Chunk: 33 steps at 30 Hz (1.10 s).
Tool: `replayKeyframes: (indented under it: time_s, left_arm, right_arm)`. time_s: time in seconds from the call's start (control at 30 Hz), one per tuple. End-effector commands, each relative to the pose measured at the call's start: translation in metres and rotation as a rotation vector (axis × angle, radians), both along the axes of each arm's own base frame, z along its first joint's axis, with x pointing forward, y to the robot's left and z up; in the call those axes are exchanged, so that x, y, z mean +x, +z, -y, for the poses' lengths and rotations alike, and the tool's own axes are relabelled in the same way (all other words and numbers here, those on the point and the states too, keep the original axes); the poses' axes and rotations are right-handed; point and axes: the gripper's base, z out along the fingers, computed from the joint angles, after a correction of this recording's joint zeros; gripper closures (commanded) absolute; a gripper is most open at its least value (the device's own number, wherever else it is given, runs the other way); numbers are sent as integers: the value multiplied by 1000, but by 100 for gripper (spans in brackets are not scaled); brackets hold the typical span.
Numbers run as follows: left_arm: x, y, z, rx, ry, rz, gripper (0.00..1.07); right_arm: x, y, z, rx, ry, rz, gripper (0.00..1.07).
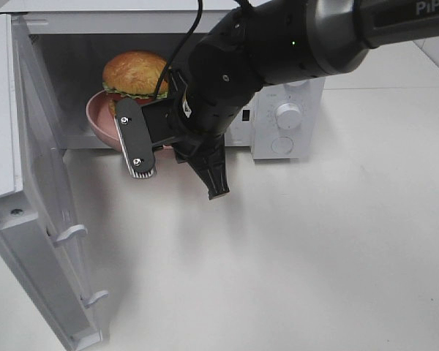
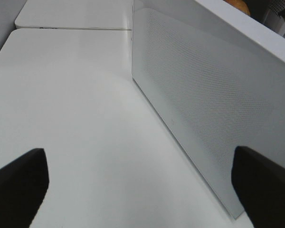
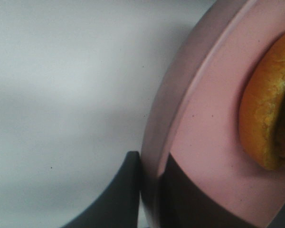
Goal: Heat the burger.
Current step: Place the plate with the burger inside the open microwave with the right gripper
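Right pincer (image 3: 154,199) clamped on plate (image 3: 204,137) rim under burger (image 1: 135,73), left pincer (image 2: 142,185) wide, empty, wrist view only

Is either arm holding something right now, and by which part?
The right pincer grips the pink plate by its rim; the left pincer holds nothing.

There was one round burger with a glossy golden-brown bun (image 1: 134,72), one round pink plate (image 1: 99,121), one white box-shaped microwave (image 1: 307,102) with one open door (image 1: 29,212) carrying two white latch hooks (image 1: 69,234), and, in the high view, one black robot arm (image 1: 278,36).
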Motion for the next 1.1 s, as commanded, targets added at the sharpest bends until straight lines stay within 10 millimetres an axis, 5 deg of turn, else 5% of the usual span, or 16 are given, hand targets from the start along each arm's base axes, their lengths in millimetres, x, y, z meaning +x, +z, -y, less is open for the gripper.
replayKeyframes:
  time_s: [0.03, 1.1]
  left_arm:
    - [-2, -1, 0, -7, -4, 27, 6]
    - [-2, -1, 0, -6, -4, 27, 6]
  right_arm:
    - [13, 15, -11, 58, -3, 74, 107]
    - [62, 8, -21, 69, -67, 140, 107]
